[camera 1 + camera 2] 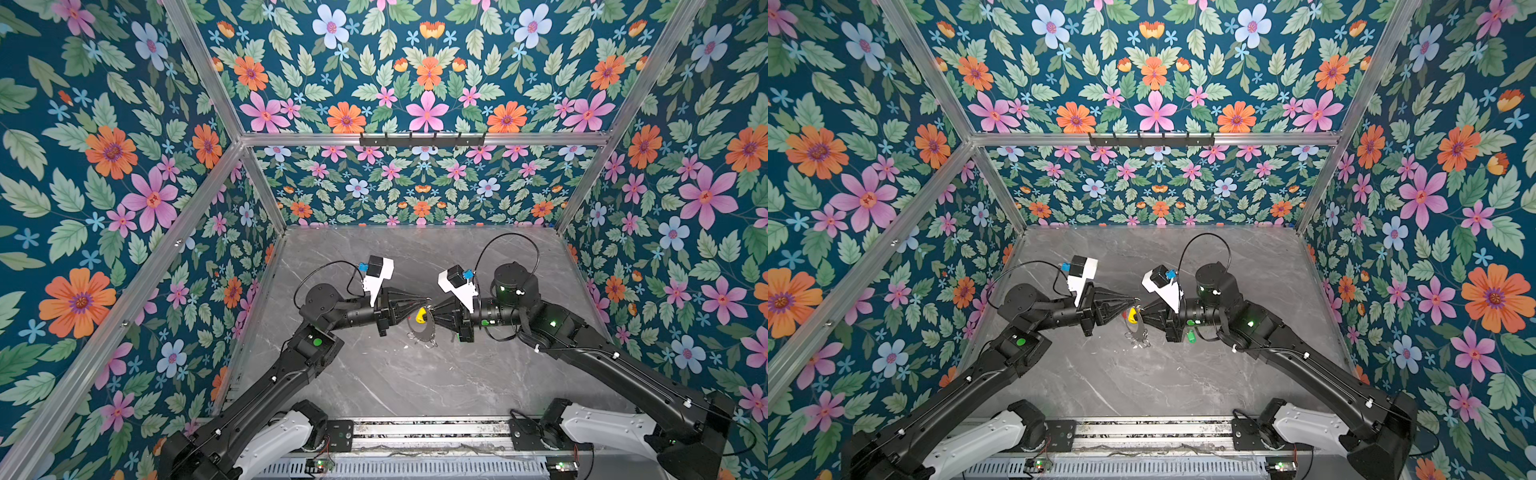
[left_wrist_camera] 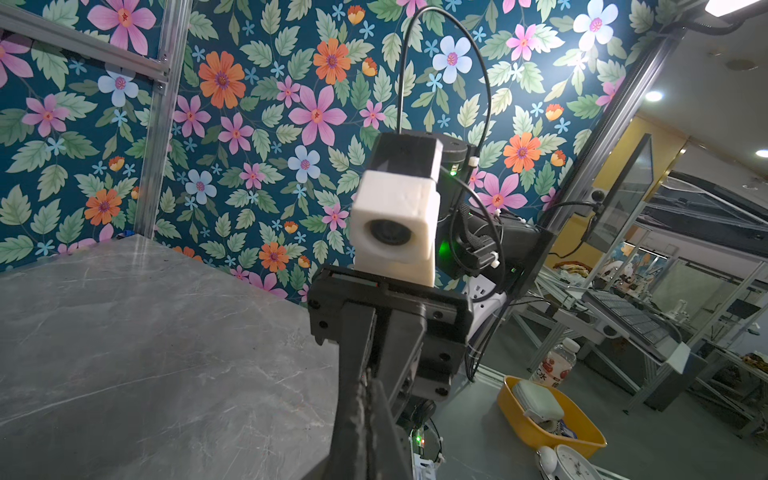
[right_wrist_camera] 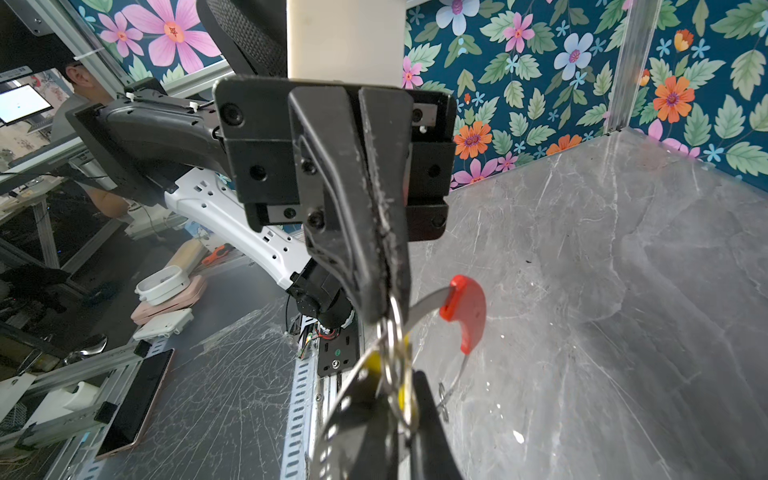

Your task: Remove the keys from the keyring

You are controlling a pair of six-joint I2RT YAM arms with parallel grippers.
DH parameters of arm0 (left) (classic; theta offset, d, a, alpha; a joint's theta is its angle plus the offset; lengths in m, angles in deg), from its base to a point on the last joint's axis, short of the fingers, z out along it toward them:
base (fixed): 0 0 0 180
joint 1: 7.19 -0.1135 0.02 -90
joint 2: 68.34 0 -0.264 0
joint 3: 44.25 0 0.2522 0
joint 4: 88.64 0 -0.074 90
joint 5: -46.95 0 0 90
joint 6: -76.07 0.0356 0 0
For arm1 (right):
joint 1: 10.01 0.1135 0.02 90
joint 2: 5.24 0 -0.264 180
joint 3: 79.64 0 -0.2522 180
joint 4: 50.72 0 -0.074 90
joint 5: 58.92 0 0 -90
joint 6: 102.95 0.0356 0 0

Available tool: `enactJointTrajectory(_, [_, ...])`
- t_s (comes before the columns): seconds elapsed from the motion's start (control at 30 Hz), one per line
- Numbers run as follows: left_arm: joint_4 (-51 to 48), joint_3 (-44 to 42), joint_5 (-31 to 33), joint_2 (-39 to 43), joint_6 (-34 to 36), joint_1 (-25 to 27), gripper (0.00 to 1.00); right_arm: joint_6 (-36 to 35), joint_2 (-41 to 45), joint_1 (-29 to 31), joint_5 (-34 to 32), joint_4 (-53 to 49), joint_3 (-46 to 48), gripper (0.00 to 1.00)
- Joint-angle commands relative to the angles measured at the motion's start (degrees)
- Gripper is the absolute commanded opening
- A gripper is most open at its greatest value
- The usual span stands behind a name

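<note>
Centre of both top views: left gripper (image 1: 425, 300) & right gripper (image 1: 433, 310) meet tip-to-tip above tabletop (image 1: 374, 374). Left is clamped on keyring (image 3: 428, 300) wire by red sleeve (image 3: 465, 309), bracing it. Right is pinched on yellow key (image 1: 421, 316)'s small ring (image 3: 395, 365), prob. to work it off.

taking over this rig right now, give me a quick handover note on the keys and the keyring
Left end effector: shut on the keyring beside its red sleeve, holding it above the table.
Right end effector: shut on a small silver ring next to the yellow key.
Things: the yellow key hangs on the keyring between the two end effectors. A green thing under the right arm, likely the green key, seems to lie on the table, off the keyring.
Done: probably the green key.
Left: work the yellow key off and set it down.
</note>
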Motion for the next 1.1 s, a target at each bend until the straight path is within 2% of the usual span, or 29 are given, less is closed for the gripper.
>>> enactJointTrajectory(0.0, [5.7,-0.2,3.7,0.2,-0.7,0.0,0.00,-1.9,-1.2,0.9,2.3,-3.0,-0.7,0.00])
enactJointTrajectory(0.27, [10.5,-1.9,2.9,0.1,-2.7,-0.1,0.00,-1.3,-4.2,1.6,4.2,-2.3,-1.3,0.00])
enactJointTrajectory(0.43, [9.8,-2.0,0.5,0.1,-2.1,-0.2,0.00,-1.2,-3.6,1.6,2.9,-2.8,-1.7,0.00])
enactJointTrajectory(0.47, [9.4,-1.9,0.2,0.2,-1.7,-0.2,0.00,-1.4,-3.0,1.7,2.6,-3.5,-1.8,0.05])
enactJointTrajectory(0.57, [7.4,-1.9,-0.2,0.4,0.0,-0.3,0.00,-2.5,-0.8,0.7,2.2,-6.4,-2.5,0.29])
enactJointTrajectory(0.63, [7.3,-2.0,-0.7,0.5,0.4,-0.3,0.00,-2.7,1.3,-0.9,2.8,-7.3,-2.6,0.36])
enactJointTrajectory(0.83, [11.1,-3.0,-1.9,0.8,-0.3,-0.2,0.00,-0.2,7.8,-4.3,2.6,-3.9,-2.1,0.45])
enactJointTrajectory(1.07, [17.8,-4.2,-3.3,-0.1,-3.0,-0.3,0.00,8.5,3.6,-5.2,7.4,8.9,-2.1,0.46])
